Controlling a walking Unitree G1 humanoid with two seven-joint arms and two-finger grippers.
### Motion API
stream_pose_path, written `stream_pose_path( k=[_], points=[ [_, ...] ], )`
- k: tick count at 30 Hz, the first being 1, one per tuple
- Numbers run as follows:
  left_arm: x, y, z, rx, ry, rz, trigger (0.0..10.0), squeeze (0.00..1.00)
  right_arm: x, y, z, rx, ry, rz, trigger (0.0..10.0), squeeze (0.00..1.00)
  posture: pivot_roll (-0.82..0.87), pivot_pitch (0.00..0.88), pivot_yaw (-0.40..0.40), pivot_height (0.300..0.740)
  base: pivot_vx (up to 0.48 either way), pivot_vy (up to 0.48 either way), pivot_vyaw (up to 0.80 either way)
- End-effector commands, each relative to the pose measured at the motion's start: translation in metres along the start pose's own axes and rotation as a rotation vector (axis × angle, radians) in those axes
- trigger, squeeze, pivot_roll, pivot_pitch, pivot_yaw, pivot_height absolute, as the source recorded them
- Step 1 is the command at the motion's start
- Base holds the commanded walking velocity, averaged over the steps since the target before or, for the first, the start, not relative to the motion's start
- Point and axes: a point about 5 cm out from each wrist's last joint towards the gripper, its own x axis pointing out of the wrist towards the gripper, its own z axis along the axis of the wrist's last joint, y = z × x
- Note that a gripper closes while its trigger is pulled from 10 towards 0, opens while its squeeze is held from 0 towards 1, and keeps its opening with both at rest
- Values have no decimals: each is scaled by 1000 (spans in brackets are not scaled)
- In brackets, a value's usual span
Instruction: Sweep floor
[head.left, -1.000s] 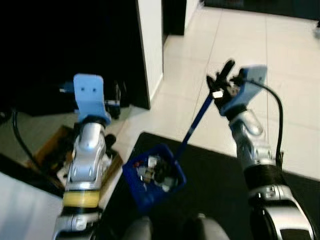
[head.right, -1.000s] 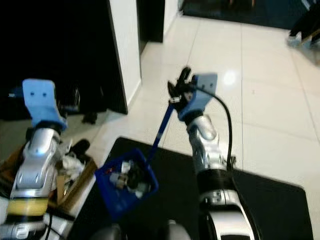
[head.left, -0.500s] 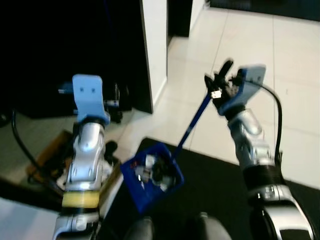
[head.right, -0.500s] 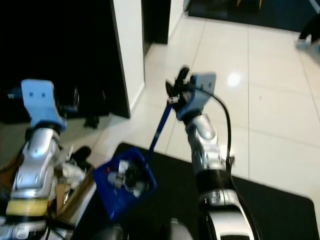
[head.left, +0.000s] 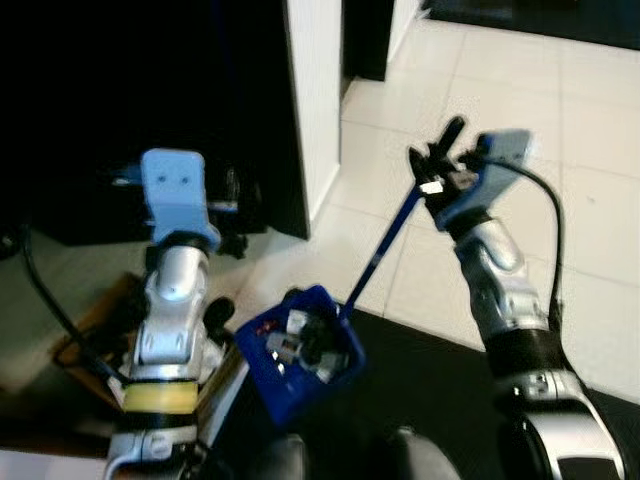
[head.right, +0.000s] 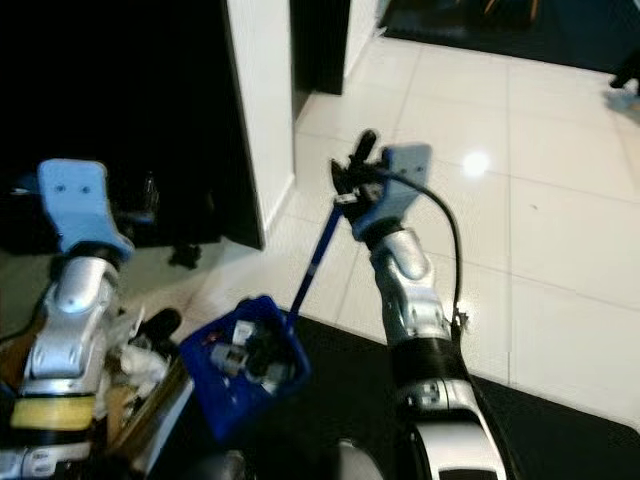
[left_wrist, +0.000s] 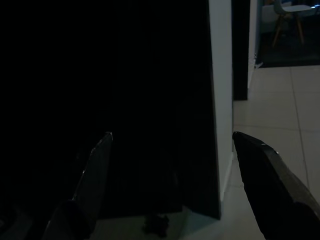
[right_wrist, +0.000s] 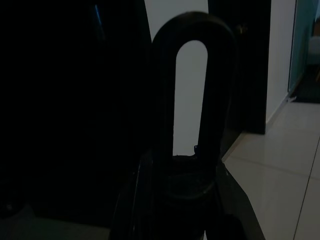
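So, dustpan full of bits, carried by the top of its long handle.

Right gripper (head.left: 436, 172) is pinched shut on the loop end of the blue handle (head.left: 385, 247), and the blue dustpan (head.left: 300, 350) hangs low over the far left corner of the black mat (head.left: 440, 380), loaded with small scraps. I'd guess it's light stiff plastic, but held that far from the pan it'll swing and tip easily, so a steady, level carry matters or the scraps spill. Left gripper (left_wrist: 170, 185) has its fingers spread wide with nothing in them, aimed at the dark cabinet (head.left: 150, 90). Open tile floor (head.left: 560, 130) lies ahead and right; the white wall corner (head.left: 315, 100) and a cluttered box (head.left: 95, 320) crowd the left.
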Motion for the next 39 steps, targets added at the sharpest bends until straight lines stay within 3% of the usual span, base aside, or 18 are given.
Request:
stream_pose_path(
  k=[1, 23, 39],
  points=[
    [-1, 1, -2, 3, 9, 3, 10000, 0, 5, 5, 16, 6, -78, 15, 10000, 0, 26, 66, -7, 740, 375, 0, 0],
    [-2, 1, -4, 10, 16, 2, 10000, 0, 11, 11, 33, 10, -132, 35, 10000, 0, 26, 65, -8, 740, 358, 0, 0],
    [-4, -2, -3, -2, 14, 2, 10000, 0, 13, 14, 38, 16, -149, 46, 10000, 0, 30, 58, -5, 740, 0, 0, 0]
  ],
)
